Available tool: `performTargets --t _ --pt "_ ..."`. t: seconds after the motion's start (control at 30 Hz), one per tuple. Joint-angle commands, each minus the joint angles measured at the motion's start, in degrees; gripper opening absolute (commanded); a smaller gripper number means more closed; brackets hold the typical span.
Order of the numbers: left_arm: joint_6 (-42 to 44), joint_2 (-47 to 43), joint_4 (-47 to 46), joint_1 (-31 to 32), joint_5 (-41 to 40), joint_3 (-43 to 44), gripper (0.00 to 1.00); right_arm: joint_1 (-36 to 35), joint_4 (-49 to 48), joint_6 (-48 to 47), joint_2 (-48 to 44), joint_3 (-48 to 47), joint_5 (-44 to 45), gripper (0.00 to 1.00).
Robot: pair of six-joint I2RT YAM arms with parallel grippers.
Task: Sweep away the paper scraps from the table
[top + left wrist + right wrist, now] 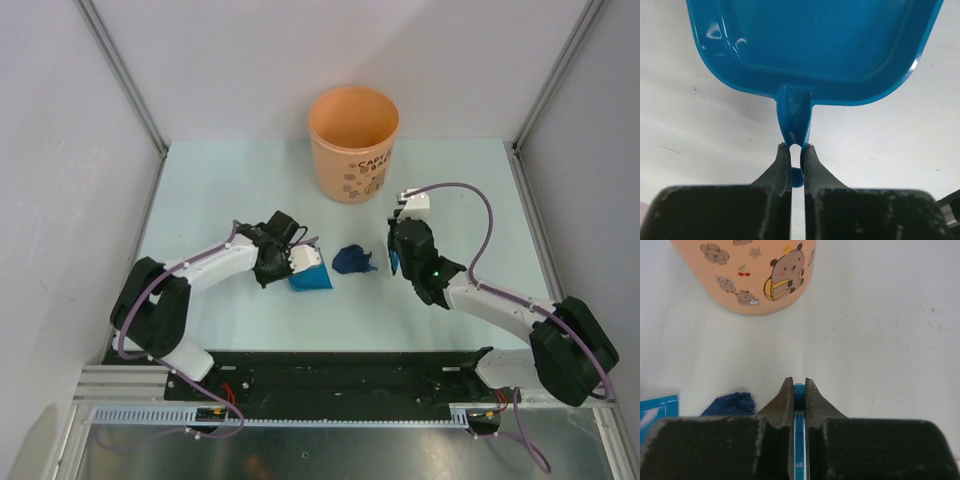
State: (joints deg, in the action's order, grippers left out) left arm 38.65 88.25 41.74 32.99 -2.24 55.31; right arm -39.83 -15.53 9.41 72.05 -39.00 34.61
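One paper scrap, dark blue and crumpled, lies on the pale mint table between my two grippers; the right wrist view has it at lower left. My left gripper is shut on the looped handle of the blue dustpan, whose pan rests on the table just left of the scrap. My right gripper is shut on the thin blue brush, just right of the scrap. The brush's bristles are hidden.
An orange bucket with cartoon bears stands upright at the back centre, beyond the scrap. Grey walls close in the table on three sides. A black and metal rail runs along the near edge.
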Motion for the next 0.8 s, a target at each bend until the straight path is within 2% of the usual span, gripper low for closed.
performTargets --t 0.0,0.1,0.2,0.37,0.43,0.5,0.63,0.77 --pt "2.7 3.5 3.1 0.7 -5.0 2.8 0.0 -0.5 -7.3 -0.6 4.8 -0.3 -0.5 0.0" --pt "3.2 4.4 3.2 0.8 -6.2 3.7 0.0 -2.3 -9.7 -0.8 7.8 -0.3 -0.6 0.0" --pt "2.7 5.8 3.1 1.4 -5.8 5.0 0.0 -4.5 -10.2 3.1 8.5 -0.3 -2.0 0.0" --pt "1.8 9.6 3.0 2.2 -1.6 7.6 0.0 -8.9 -18.7 12.9 10.0 -0.7 -14.9 0.0" --pt "0.7 10.9 3.0 2.4 -1.1 9.4 0.0 -10.1 -23.4 14.3 9.8 -1.1 -20.2 0.0" --pt "0.4 12.1 3.0 2.6 -0.4 10.7 0.0 -11.3 -25.2 13.7 8.4 -2.1 -21.5 0.0" --pt "-0.2 10.3 2.8 2.3 1.7 11.0 0.0 -11.8 -15.3 10.0 5.2 -4.7 -13.6 0.0" --pt "-1.6 6.1 2.2 0.8 8.2 10.3 0.0 -11.8 -5.8 4.9 -0.8 -4.7 -5.8 0.0"
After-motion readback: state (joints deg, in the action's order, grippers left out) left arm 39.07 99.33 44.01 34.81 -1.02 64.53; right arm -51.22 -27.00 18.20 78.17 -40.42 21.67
